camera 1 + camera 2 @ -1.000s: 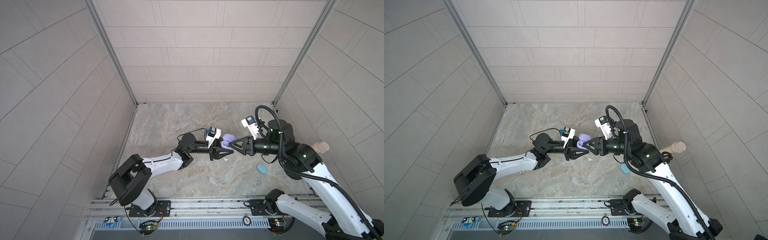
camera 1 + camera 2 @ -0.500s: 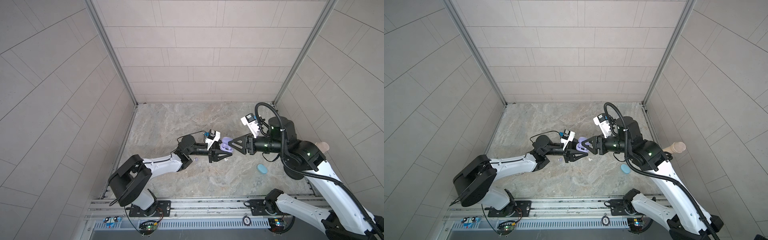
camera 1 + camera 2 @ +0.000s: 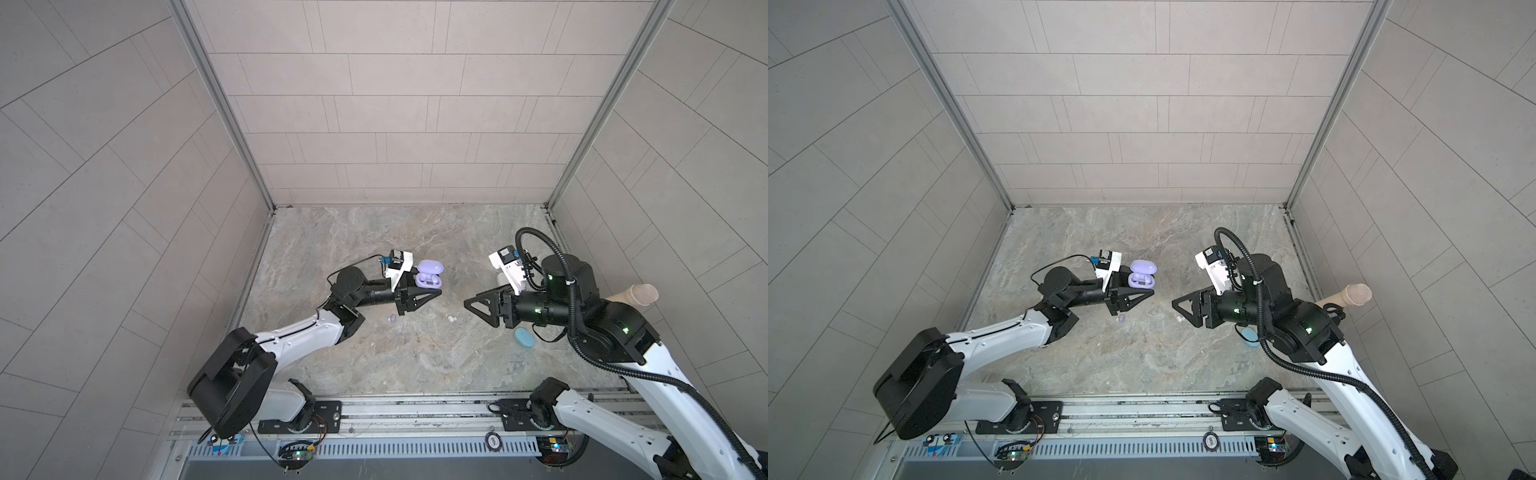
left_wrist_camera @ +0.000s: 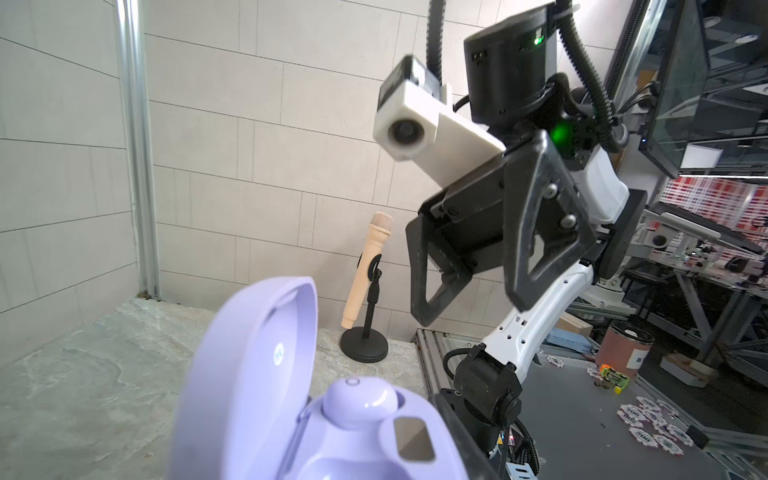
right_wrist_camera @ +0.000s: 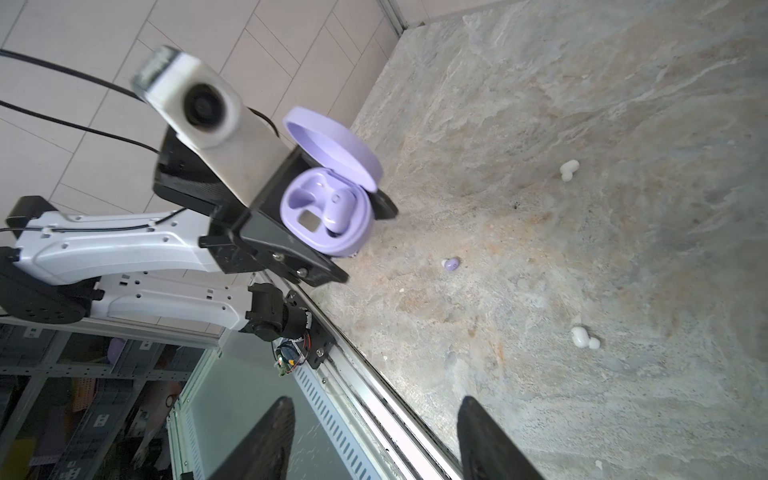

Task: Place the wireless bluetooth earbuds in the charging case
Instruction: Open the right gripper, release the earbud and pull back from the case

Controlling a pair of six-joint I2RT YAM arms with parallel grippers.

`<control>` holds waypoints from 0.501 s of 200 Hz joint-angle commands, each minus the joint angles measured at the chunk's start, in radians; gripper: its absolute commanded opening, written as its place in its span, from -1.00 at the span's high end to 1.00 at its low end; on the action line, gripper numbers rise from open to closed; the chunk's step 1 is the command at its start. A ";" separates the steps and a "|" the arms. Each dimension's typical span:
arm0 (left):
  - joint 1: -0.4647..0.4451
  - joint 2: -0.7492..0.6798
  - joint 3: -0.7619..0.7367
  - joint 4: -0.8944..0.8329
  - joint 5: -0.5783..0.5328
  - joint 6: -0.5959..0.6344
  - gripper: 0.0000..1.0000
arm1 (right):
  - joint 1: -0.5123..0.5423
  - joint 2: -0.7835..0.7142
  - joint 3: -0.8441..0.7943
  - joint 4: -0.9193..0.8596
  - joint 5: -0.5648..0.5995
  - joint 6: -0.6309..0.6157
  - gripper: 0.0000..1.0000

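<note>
The left gripper (image 3: 430, 289) has its fingers closed tight on the base of the lilac charging case (image 3: 429, 277), whose lid (image 4: 257, 353) stands tipped back on the side toward the back wall (image 3: 395, 124). The seated lilac earbud (image 5: 338, 208) fills one socket of the case; the socket beside it shows bare. The right gripper (image 3: 466, 304) points at the left one from well apart, its fingers (image 5: 274, 436) spread wide and gripping nothing. Between the two grippers runs a strip of open worktop (image 3: 374, 241), and the loose pieces lie in or near it. The loose lilac earbud (image 3: 391, 318) lies just on the front side of the left gripper. A white earbud (image 5: 584, 337) lies closer to the right gripper, and a second white earbud (image 5: 568, 170) lies farther from the front rail (image 3: 415, 409). All three lie apart from one another and touch neither gripper. A light-blue case (image 3: 524, 337) lies on the worktop just beside the right arm, on its front side. The back half of the worktop lies open up to the back wall and out to the tiled side walls. Along its front edge the worktop ends at the rail, which carries both arm bases. A microphone on a stand (image 4: 368, 270) stands at the worktop's right side against the wall, about midway between the back and front edges.
</note>
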 commanded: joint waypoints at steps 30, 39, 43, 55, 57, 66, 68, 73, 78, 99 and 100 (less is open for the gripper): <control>0.118 -0.122 0.006 -0.180 -0.031 0.070 0.84 | 0.137 0.058 -0.211 0.193 0.163 0.014 -0.31; 0.136 -0.133 0.012 -0.196 -0.030 0.071 0.84 | 0.172 0.087 -0.243 0.235 0.195 0.017 -0.32; 0.153 -0.136 0.015 -0.202 -0.029 0.071 0.84 | 0.185 0.102 -0.256 0.251 0.210 0.020 -0.32; 0.199 -0.141 0.023 -0.223 -0.027 0.072 0.84 | 0.213 0.156 -0.286 0.294 0.241 0.035 -0.32; 0.202 -0.142 0.026 -0.227 -0.027 0.071 0.84 | 0.216 0.168 -0.289 0.299 0.245 0.035 -0.32; 0.221 -0.142 0.032 -0.238 -0.029 0.072 0.84 | 0.230 0.215 -0.298 0.320 0.263 0.032 -0.32; 0.224 -0.142 0.034 -0.241 -0.029 0.072 0.84 | 0.232 0.226 -0.298 0.325 0.263 0.031 -0.32; 0.235 -0.142 0.036 -0.242 -0.030 0.070 0.84 | 0.235 0.257 -0.298 0.337 0.260 0.023 -0.32; 0.246 -0.139 0.040 -0.245 -0.031 0.069 0.84 | 0.239 0.288 -0.297 0.346 0.261 0.019 -0.32; 0.287 -0.128 0.051 -0.252 -0.030 0.064 0.85 | 0.288 0.413 -0.276 0.394 0.321 0.000 -0.32; 0.289 -0.127 0.052 -0.252 -0.030 0.064 0.85 | 0.290 0.420 -0.274 0.397 0.324 -0.002 -0.33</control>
